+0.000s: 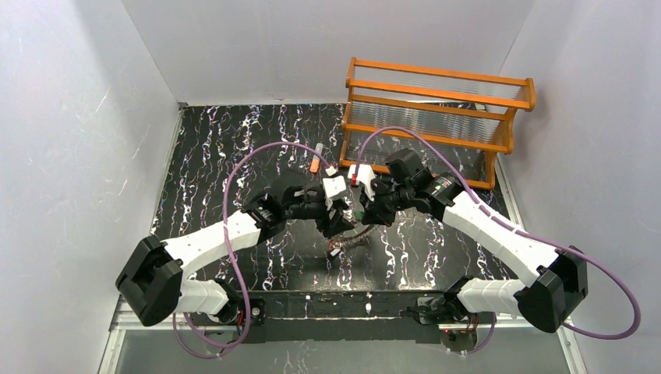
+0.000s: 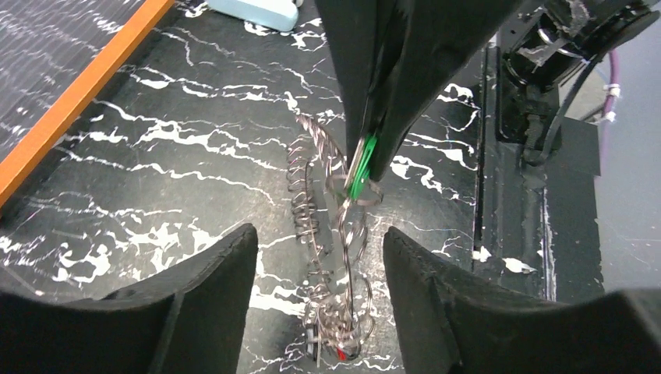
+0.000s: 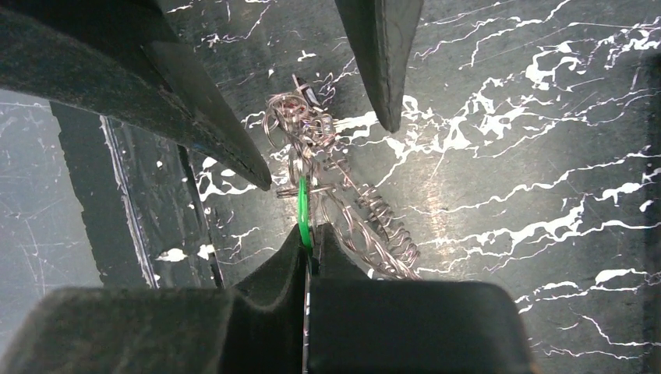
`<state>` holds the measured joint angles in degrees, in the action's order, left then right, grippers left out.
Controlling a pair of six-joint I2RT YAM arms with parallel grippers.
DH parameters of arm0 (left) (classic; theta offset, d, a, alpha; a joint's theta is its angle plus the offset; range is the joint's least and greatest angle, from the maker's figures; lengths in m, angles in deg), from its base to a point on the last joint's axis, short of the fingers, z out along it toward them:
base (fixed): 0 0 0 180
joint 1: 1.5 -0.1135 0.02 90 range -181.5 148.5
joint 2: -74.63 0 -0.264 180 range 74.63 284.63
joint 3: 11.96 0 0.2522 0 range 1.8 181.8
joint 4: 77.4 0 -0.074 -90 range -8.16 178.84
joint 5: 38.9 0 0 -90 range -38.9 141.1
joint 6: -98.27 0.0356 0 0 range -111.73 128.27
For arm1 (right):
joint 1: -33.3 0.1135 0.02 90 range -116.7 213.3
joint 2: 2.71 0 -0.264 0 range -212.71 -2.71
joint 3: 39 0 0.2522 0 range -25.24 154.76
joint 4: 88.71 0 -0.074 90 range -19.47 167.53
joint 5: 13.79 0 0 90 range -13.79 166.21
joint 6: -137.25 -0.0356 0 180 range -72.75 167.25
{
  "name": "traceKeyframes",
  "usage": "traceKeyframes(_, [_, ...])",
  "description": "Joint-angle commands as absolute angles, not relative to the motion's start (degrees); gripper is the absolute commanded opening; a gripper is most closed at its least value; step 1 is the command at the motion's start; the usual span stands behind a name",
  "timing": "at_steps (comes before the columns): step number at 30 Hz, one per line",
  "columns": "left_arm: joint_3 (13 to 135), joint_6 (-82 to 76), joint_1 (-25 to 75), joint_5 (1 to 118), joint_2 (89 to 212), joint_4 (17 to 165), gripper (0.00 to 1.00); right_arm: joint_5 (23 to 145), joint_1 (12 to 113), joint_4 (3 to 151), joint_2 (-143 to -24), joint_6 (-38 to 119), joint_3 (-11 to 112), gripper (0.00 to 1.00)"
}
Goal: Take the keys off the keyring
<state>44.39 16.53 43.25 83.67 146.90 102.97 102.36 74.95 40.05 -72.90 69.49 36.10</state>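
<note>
Straddling the keyring [image 2: 302,195], the left pincer [image 2: 318,241] stands about half open. One finger sits on each side of the wire, and as far as the left wrist view shows it touches nothing. The keyring looks like a stretched tangle of thin silvery loops and coil rather than a neat ring. Its long axis runs from the right pincer [image 3: 308,234] down through the gap between the left fingers. Its lower end lies on the black marbled table [image 2: 156,156], where a small red key [image 2: 341,353] shows among the loops. The right pincer is fully closed, its tips clamping the green key [image 2: 360,171] edge-on, and the wire trails off from that key. In the top external view both pincers meet at mid-table, with the tangle lying just toward the near edge from them. The left arm is the nearer one to the body of the ring, which lies directly between and just beyond its fingertips, in line with its closing path. The next move looks to depend on the left pincer closing across the wire close below the green key, so the two arms can work against each other. The risk is that the thin, springy wire slips between the pads or is caught on only a loop or two. A third key cannot be made out with certainty.
</note>
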Motion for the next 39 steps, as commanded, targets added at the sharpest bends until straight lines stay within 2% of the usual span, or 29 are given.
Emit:
traceKeyframes(1, [47.8,18.0,43.2,90.5,148.6,103.0,0.55,105.2,75.3,42.5,-71.0,70.9,35.1,0.01])
traceKeyframes(6, [48.1,18.2,43.2,92.6,149.2,102.5,0.39,105.6,75.2,43.7,-70.3,71.1,34.0,0.01])
traceKeyframes(14, [48.0,17.7,43.2,95.0,150.2,101.9,0.25,105.6,75.3,44.7,-69.6,70.9,33.2,0.01])
traceKeyframes(23, [47.8,16.6,43.3,94.5,150.8,104.0,0.33,107.0,75.3,44.9,-69.2,70.7,32.8,0.01])
traceKeyframes(27, [47.9,18.0,43.3,90.7,150.2,102.9,0.38,107.4,75.2,44.8,-69.3,70.7,32.8,0.01])
traceKeyframes(39, [47.8,18.7,42.8,88.1,149.4,102.9,0.40,108.3,75.2,45.0,-69.2,71.1,32.5,0.01])
